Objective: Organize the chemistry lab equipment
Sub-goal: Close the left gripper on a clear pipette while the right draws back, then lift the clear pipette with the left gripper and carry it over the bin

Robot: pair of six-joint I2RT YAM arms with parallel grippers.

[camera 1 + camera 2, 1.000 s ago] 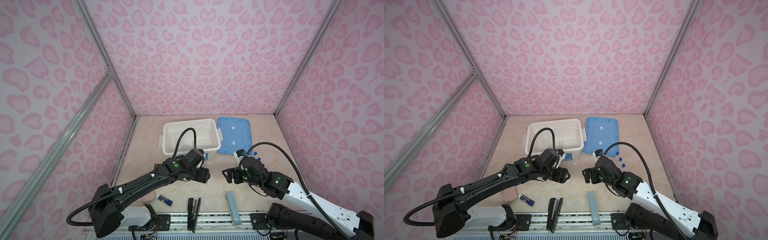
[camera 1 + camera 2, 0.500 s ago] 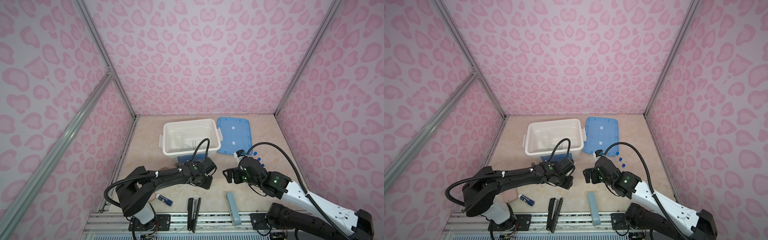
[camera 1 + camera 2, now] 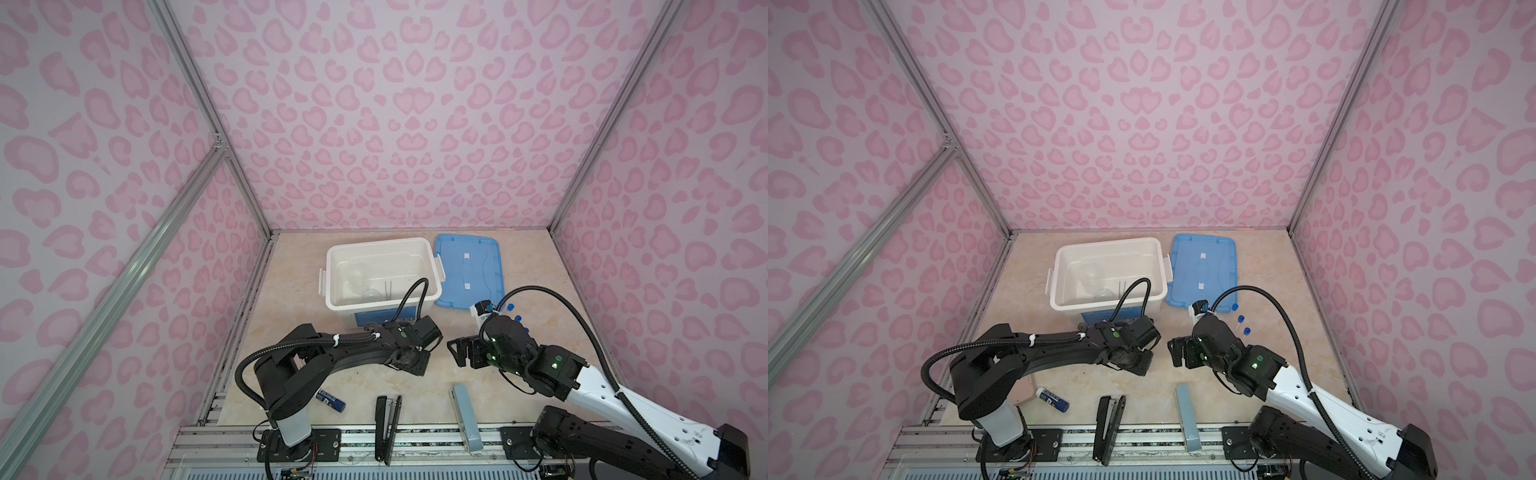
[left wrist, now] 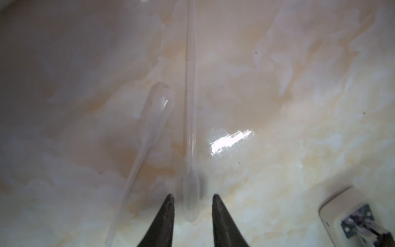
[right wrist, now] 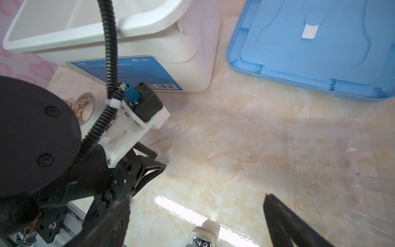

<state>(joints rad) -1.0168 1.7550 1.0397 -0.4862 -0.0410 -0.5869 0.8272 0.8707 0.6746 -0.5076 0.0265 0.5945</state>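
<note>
Two left fingers (image 4: 165,220) flank one clear dropper (image 4: 189,111), not touching.

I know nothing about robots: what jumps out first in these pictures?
The pink heart-print walls all around strike first. Toward the back of the marbled table stands an open white bin, its blue lid lying flat beside it. In front, the left claw straddles a clear dropper, while the right claw gapes wide nearby.

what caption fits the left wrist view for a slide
Open left pincer straddling the bulb of a clear dropper on the marble table, second dropper lying alongside
</note>
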